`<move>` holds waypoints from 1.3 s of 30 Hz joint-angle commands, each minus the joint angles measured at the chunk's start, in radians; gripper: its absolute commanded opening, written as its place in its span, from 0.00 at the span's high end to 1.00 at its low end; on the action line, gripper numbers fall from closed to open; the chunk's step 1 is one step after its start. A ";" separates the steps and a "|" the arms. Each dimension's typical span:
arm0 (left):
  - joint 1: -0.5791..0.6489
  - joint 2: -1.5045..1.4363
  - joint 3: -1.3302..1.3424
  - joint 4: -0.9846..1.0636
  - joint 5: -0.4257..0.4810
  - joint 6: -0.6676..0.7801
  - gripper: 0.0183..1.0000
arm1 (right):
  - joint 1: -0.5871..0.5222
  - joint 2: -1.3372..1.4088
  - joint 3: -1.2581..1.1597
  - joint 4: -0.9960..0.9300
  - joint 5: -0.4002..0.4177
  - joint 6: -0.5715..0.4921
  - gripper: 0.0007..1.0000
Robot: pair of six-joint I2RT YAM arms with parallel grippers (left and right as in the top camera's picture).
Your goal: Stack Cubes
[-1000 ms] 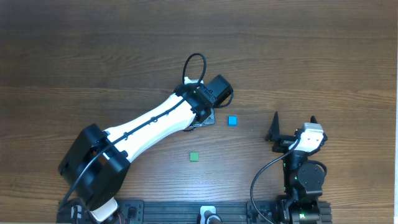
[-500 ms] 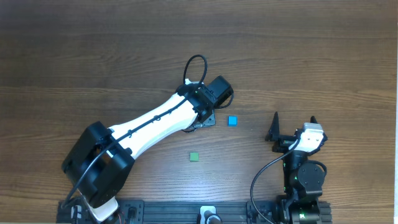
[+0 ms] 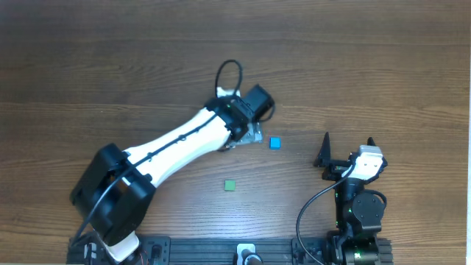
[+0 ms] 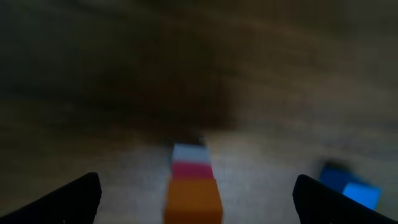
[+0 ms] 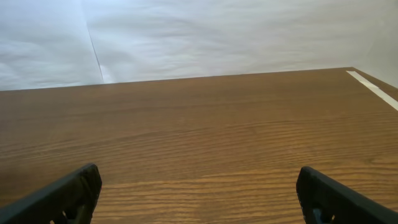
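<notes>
In the left wrist view an orange cube (image 4: 193, 200), a red cube (image 4: 193, 169) and a white cube (image 4: 189, 152) touch in one line, with the orange one nearest the camera. I cannot tell whether they stand as a stack or lie in a row. My left gripper (image 4: 196, 211) is open, one finger on each side of them, wide apart. A blue cube (image 3: 274, 143) (image 4: 349, 186) lies just right of that gripper on the wooden table (image 3: 110, 66). A green cube (image 3: 230, 185) lies nearer the front. My right gripper (image 3: 346, 146) rests open at the right, holding nothing.
The left arm (image 3: 184, 140) slants from the bottom left corner across to the table's middle. The right wrist view looks over bare wood (image 5: 205, 143) towards a white wall (image 5: 217, 37). A pale strip (image 5: 373, 90) marks the table's far right.
The left wrist has shifted a little up and to the right in the top view. Both loose cubes and the right arm have stayed put.
</notes>
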 commanded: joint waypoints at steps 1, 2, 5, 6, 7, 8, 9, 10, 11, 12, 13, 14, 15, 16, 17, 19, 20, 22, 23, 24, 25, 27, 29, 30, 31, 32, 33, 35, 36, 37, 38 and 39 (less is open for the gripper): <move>0.119 -0.135 -0.007 0.054 -0.070 0.058 0.00 | -0.006 -0.006 -0.009 0.002 -0.005 -0.005 0.01; 0.140 -0.154 -0.007 0.070 -0.074 0.075 0.00 | -0.006 -0.006 -0.009 0.002 -0.005 -0.005 0.01; 0.223 -0.232 -0.007 0.127 -0.081 0.132 0.00 | -0.006 -0.006 -0.009 0.002 -0.005 -0.005 0.01; 0.249 -0.260 -0.007 0.140 -0.082 0.140 0.00 | -0.006 -0.006 -0.009 0.002 -0.005 -0.005 0.01; 0.277 -0.290 -0.007 0.148 -0.082 0.152 0.00 | -0.006 -0.006 -0.009 0.002 -0.005 -0.005 0.01; 0.301 -0.323 -0.007 0.154 -0.082 0.163 0.00 | -0.006 -0.006 -0.009 0.002 -0.005 -0.005 0.01; 0.321 -0.349 -0.008 0.156 -0.085 0.168 0.00 | -0.006 -0.006 -0.009 0.002 -0.005 -0.005 0.01; 0.347 -0.386 -0.008 0.159 -0.084 0.187 0.00 | -0.006 -0.006 -0.009 0.002 -0.005 -0.005 0.01; 0.365 -0.414 -0.008 0.160 -0.085 0.195 0.00 | -0.006 -0.006 -0.009 0.002 -0.005 -0.005 0.01; 0.388 -0.449 -0.010 0.164 -0.084 0.213 0.00 | -0.006 -0.006 -0.009 0.002 -0.005 -0.005 0.01; 0.406 -0.480 -0.013 0.168 -0.084 0.225 0.00 | -0.006 -0.006 -0.009 0.002 -0.005 -0.005 0.01; 0.426 -0.515 -0.020 0.179 -0.084 0.244 0.00 | -0.006 -0.006 -0.009 0.002 -0.005 -0.005 0.01; 0.456 -0.575 -0.043 0.206 -0.081 0.277 0.00 | -0.006 -0.006 -0.009 0.002 -0.005 -0.005 0.01; 0.475 -0.613 -0.064 0.229 -0.078 0.301 0.01 | -0.006 -0.006 -0.009 0.002 -0.005 -0.005 0.01; 0.492 -0.654 -0.089 0.254 -0.073 0.327 0.00 | -0.006 -0.006 -0.009 0.002 -0.005 -0.005 0.01; 0.525 -0.734 -0.150 0.312 -0.048 0.386 0.00 | -0.006 -0.006 -0.009 0.002 -0.005 -0.005 0.01; 0.544 -0.778 -0.189 0.345 -0.026 0.420 0.00 | -0.006 -0.006 -0.009 0.002 -0.005 -0.005 0.01; 0.599 -0.916 -0.331 0.459 0.043 0.507 0.00 | -0.006 -0.006 -0.009 0.002 -0.005 -0.005 0.01; 0.615 -0.954 -0.374 0.492 0.068 0.534 0.00 | -0.006 -0.006 -0.009 0.002 -0.005 -0.005 0.01; 0.631 -1.001 -0.428 0.534 0.097 0.566 0.01 | -0.006 -0.006 -0.009 0.002 -0.005 -0.005 0.01; 0.647 -1.051 -0.487 0.578 0.134 0.608 0.01 | -0.006 -0.006 -0.009 0.002 -0.005 -0.005 0.01; 0.670 -1.136 -0.586 0.646 0.191 0.669 0.01 | -0.006 -0.006 -0.009 0.002 -0.005 -0.005 0.01; 0.694 -1.223 -0.689 0.704 0.241 0.721 0.01 | -0.006 -0.006 -0.009 0.002 -0.005 -0.005 0.01; 0.706 -1.271 -0.745 0.731 0.264 0.743 0.01 | -0.006 -0.006 -0.009 0.002 -0.005 -0.005 0.01; 0.719 -1.317 -0.797 0.755 0.282 0.761 0.01 | -0.006 -0.006 -0.009 0.002 -0.005 -0.005 0.01; 0.730 -1.358 -0.838 0.769 0.291 0.765 0.01 | -0.006 -0.006 -0.009 0.002 -0.005 -0.005 0.01; 0.741 -1.402 -0.884 0.783 0.291 0.765 0.01 | -0.006 -0.006 -0.009 0.002 -0.005 -0.005 0.01; 0.761 -1.496 -0.974 0.799 0.293 0.765 0.02 | -0.006 -0.006 -0.009 0.002 -0.005 -0.005 0.01; 0.770 -1.544 -1.015 0.806 0.296 0.767 0.02 | -0.006 -0.006 -0.009 0.002 -0.005 -0.005 0.01; 0.780 -1.593 -1.056 0.814 0.301 0.772 0.02 | -0.006 -0.006 -0.009 0.002 -0.005 -0.005 0.01; 0.787 -1.629 -1.086 0.819 0.309 0.782 0.02 | -0.006 -0.006 -0.009 0.002 -0.005 -0.005 0.01; 0.795 -1.670 -1.117 0.826 0.322 0.792 0.02 | -0.006 -0.006 -0.009 0.002 -0.005 -0.005 0.01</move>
